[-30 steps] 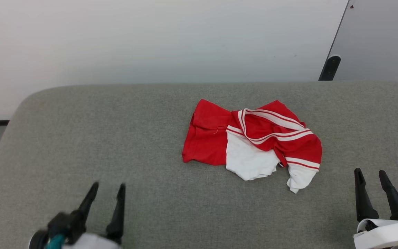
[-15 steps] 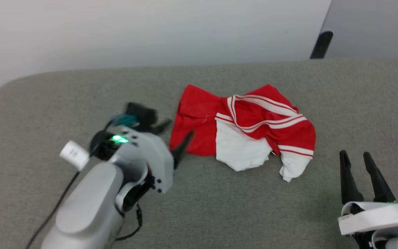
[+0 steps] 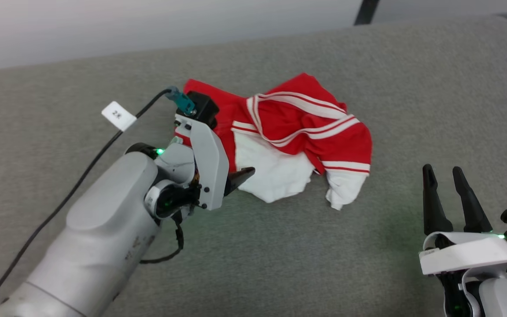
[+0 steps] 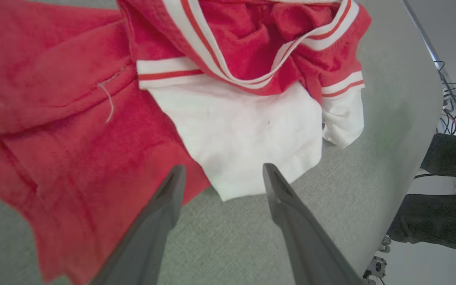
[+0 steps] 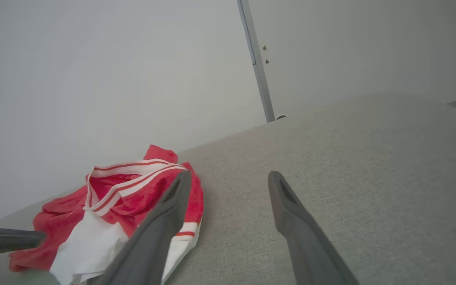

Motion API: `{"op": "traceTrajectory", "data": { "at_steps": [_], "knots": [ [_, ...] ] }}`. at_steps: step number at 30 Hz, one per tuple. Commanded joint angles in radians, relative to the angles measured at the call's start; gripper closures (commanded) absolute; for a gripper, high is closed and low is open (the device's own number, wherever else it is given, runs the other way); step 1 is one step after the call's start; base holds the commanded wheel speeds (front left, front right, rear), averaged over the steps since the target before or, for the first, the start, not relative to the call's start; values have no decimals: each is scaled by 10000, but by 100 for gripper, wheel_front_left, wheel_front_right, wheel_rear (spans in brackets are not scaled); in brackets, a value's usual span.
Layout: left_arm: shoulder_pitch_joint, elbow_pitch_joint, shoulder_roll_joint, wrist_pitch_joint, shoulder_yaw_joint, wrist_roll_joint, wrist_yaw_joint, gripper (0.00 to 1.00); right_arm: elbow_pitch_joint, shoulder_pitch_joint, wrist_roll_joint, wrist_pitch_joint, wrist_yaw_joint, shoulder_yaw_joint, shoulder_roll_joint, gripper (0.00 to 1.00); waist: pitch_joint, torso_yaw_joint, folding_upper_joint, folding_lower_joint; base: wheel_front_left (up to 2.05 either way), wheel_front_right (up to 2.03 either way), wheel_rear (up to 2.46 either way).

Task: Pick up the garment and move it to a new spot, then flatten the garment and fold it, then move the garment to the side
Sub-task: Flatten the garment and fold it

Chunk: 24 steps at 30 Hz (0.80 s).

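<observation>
Garment (image 3: 297, 127) lies crumpled on the counter (image 3: 412, 79); left claw (image 4: 224, 169), open and poised at its near white edge, should straddle a thick fold before closing; right claw (image 3: 442, 171) open, well apart.

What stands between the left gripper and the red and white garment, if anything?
Nothing visible does. The left gripper, open, points at the near edge of the garment, where red and white cloth meet. Just bare grey padded surface lies before that edge.

Crumpled garment (image 5: 127, 187) on grey surface (image 5: 350, 178); left claw (image 5: 228, 176) agape near it
</observation>
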Motion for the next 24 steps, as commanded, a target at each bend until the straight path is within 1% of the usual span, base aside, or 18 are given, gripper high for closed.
{"op": "traceTrajectory", "data": {
  "at_steps": [1,6,10,17,18,19,21,22,23,24],
  "knots": [
    [-176,120,8,-30,-62,-38,9,0,-15,-149,18,-4,-10,5,34,0,440,-468,0,0,0,0,0],
    [-552,961,84,-248,-430,-378,9,0,-49,-306,18,-4,-10,-58,88,0,609,-735,0,0,0,0,0],
    [-629,1292,80,-359,-539,-975,7,0,-61,-280,-7,-4,-10,-134,134,0,634,-802,0,0,0,0,0],
    [-851,996,175,-749,-1022,-1605,8,0,-26,-360,-82,-4,-11,-128,195,0,634,-743,0,0,0,0,0],
    [-883,972,181,-833,-1120,-1640,8,5,-23,-379,-73,-4,-11,-108,201,0,627,-727,0,0,0,0,0],
    [-908,957,175,-894,-1208,-1692,6,27,-17,-379,-77,-4,-11,-89,206,0,618,-712,0,0,0,0,0],
    [-1011,928,205,-1073,-1385,-1695,8,54,-6,-404,-83,-4,-11,-45,215,0,611,-695,0,0,0,0,0],
    [-1056,954,214,-1150,-1470,-1710,8,74,-5,-424,-81,-4,-11,-26,214,0,609,-688,0,0,0,0,0],
    [-1093,987,213,-1237,-1543,-1747,8,100,-4,-440,-80,-4,-11,-11,217,0,602,-683,0,0,0,0,0],
    [-1127,1030,210,-1321,-1611,-1780,6,100,-1,-442,-79,-4,-11,-2,220,0,586,-675,0,0,0,0,0]
  ]
}}
